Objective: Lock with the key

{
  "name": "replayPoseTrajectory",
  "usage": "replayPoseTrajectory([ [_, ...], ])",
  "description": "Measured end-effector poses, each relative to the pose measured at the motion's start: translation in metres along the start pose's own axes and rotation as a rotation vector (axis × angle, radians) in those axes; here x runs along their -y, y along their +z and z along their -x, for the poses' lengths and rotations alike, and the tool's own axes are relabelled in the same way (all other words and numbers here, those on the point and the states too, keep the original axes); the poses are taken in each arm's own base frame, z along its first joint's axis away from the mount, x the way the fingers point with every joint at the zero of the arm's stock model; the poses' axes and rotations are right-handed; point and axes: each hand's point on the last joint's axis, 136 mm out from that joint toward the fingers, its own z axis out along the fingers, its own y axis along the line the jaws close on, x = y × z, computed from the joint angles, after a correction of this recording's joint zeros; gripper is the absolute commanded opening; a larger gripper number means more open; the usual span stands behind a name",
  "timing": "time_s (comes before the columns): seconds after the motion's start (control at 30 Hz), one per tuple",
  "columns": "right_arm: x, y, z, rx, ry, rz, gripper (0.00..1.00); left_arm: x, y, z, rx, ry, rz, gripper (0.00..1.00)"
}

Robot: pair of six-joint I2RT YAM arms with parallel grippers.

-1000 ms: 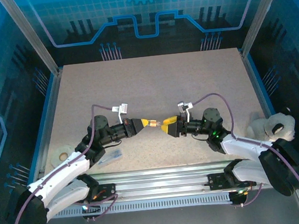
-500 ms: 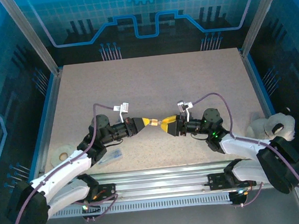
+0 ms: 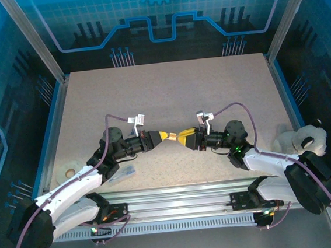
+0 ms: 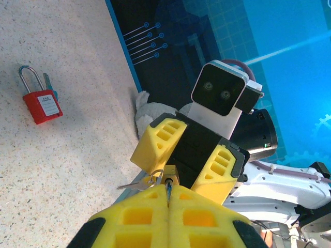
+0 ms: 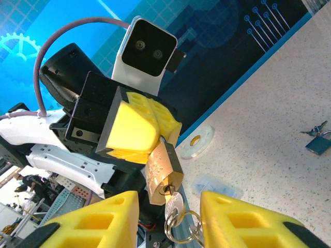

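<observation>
The top camera looks down from behind on the whole counter [image 3: 168,94]. Each wrist camera faces the other, very near: right pincer [image 4: 178,173], left pincer [image 5: 155,139].

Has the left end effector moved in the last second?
Yes. The left end effector has edged to the right, away from the white ring and closer to the right end effector.

The speckled beige bench [image 3: 168,94] carries a white tape roll [image 3: 70,168]. Just beside the roll lies a clear bag [image 3: 122,174], and farther from the roll a blue padlock [image 5: 315,145] with keys. Well apart from the roll, a red padlock [image 4: 41,106] lies flat with a teal key [image 4: 49,83]. A white plush [image 3: 299,139] sits at the rim across from the roll.
</observation>
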Motion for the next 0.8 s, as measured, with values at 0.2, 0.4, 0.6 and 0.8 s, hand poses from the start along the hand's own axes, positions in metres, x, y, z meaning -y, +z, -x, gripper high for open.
replayPoseTrajectory([
  [0.2,-0.0018,0.0,-0.0009,-0.006,-0.002,0.009,0.29,-0.0001,0.0,0.0,0.0,0.0,0.0,0.0],
  [0.4,-0.0023,0.0002,-0.0013,-0.008,0.004,0.013,0.24,0.0,0.0,-0.0001,0.0,0.0,0.0,0.0],
  [0.6,-0.0009,0.0005,-0.002,-0.01,0.011,0.01,0.19,0.0002,0.0002,-0.0005,-0.002,0.0,-0.001,0.0],
  [0.8,0.0024,0.0021,-0.003,-0.011,0.023,0.01,0.17,0.0011,0.0008,-0.0023,-0.007,0.001,-0.003,0.0],
])
